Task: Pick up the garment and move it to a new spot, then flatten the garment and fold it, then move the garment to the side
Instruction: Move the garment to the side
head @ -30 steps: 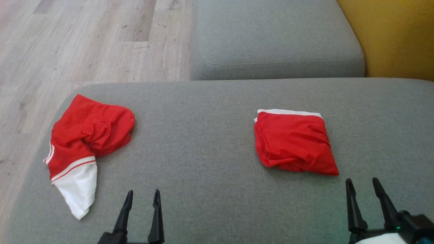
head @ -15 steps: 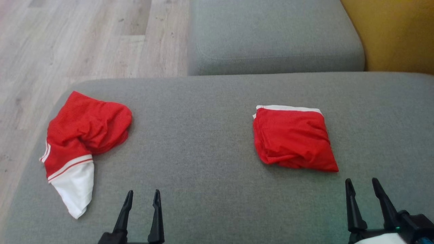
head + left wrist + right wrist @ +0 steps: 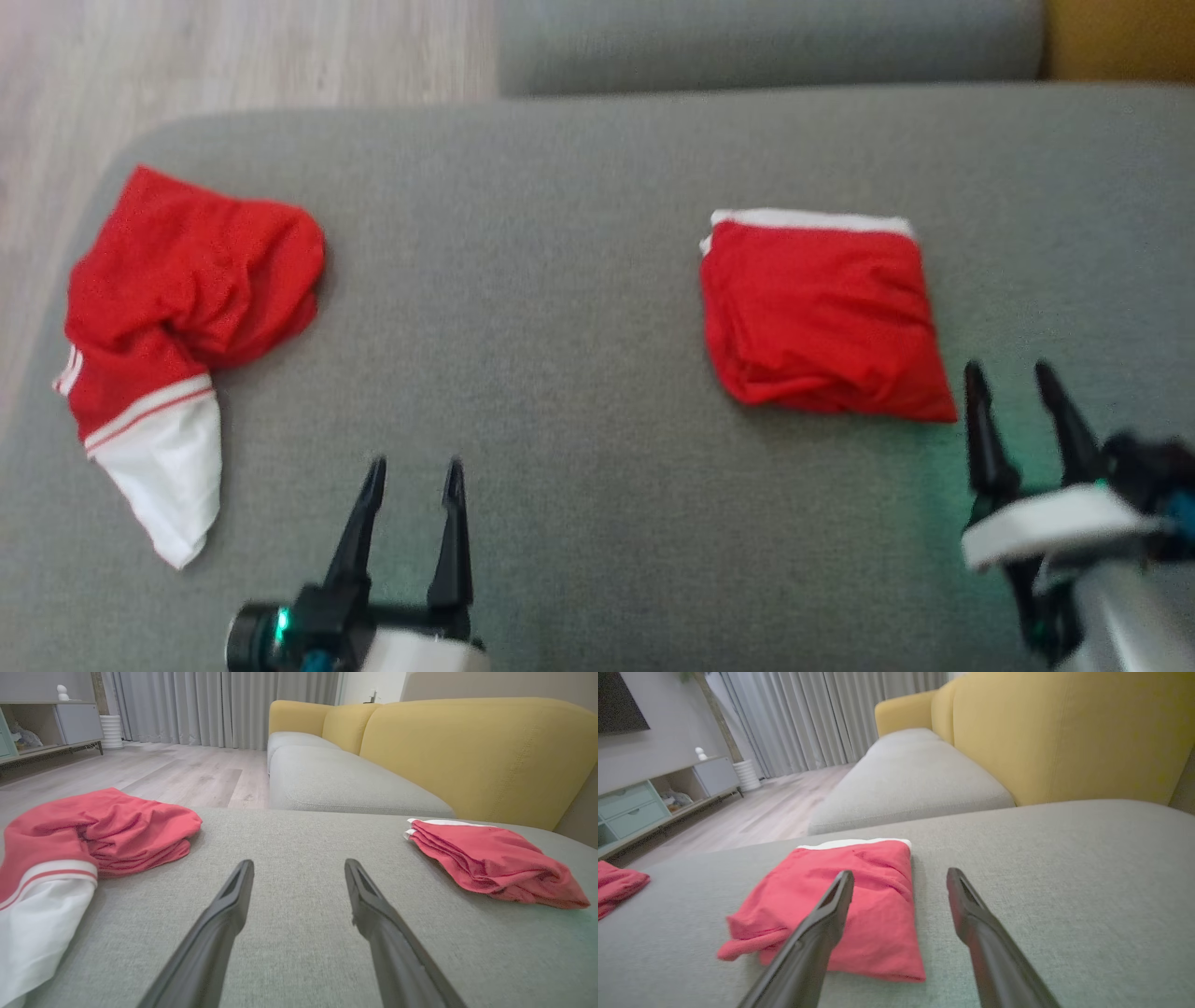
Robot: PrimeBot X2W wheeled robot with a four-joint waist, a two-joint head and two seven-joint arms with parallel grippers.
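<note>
I'm holding left claw (image 3: pixel 415 463) and right claw (image 3: pixel 1009 368) spread, empty. The crumpled garment (image 3: pixel 187 271) is lying at the left edge of the cushion (image 3: pixel 579 280).

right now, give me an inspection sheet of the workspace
surface: grey cushion, both garments lying on it
job's things: crumpled red-and-white garment at the left; folded red garment at the right
clutter: nothing seen
grippers: left gripper open, holding nothing; right gripper open, holding nothing, beside the folded garment's near corner
cables: nothing seen
surroundings: wood floor, yellow backrest, curtains
</note>
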